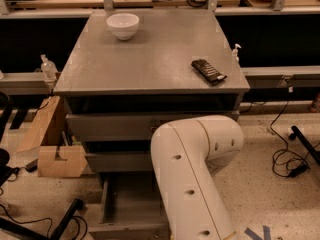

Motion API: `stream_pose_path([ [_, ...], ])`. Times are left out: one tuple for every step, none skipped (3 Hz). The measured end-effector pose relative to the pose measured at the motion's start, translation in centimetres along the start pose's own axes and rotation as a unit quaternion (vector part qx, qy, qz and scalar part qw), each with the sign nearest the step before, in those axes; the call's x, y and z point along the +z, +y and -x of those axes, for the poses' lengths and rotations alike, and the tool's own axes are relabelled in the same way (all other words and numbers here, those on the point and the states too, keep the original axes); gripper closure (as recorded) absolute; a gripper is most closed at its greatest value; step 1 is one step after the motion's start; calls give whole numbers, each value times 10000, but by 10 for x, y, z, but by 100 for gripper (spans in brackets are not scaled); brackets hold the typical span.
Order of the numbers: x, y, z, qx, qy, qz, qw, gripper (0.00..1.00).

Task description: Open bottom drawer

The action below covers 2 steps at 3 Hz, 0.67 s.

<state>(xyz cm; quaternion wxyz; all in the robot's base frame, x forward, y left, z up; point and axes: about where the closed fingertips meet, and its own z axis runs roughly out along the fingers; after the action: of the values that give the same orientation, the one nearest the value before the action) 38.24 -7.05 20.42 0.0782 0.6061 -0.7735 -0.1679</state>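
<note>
The bottom drawer (127, 204) is standing pulled well out from the foot of the grey cabinet (150, 69), with its plain grey inside showing and its front edge lying near the lower edge of the view. The arm (195, 174), a thick white elbow, is rising from the lower right and covering the drawer's right part along with the right ends of the two drawers above (115, 126). The pincer is sitting somewhere behind or below that elbow, out of sight, so I cannot tell whether it is spread, pressed together or pinching anything.

On the cabinet top a white bowl (122, 25) is sitting near the back left corner, and a dark flat packet (208, 71) is lying near the right edge, well apart from the bowl. A cardboard box (55, 159) is resting on the floor (265, 184) just beside the cabinet's left side. Black cables (285, 159) are trailing over the floor at the right.
</note>
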Motion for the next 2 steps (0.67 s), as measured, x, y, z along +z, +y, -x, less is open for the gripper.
stream_pose_path([
  [0, 0, 0, 0, 0, 0, 10000, 100],
  [0, -1, 0, 0, 0, 0, 10000, 81],
])
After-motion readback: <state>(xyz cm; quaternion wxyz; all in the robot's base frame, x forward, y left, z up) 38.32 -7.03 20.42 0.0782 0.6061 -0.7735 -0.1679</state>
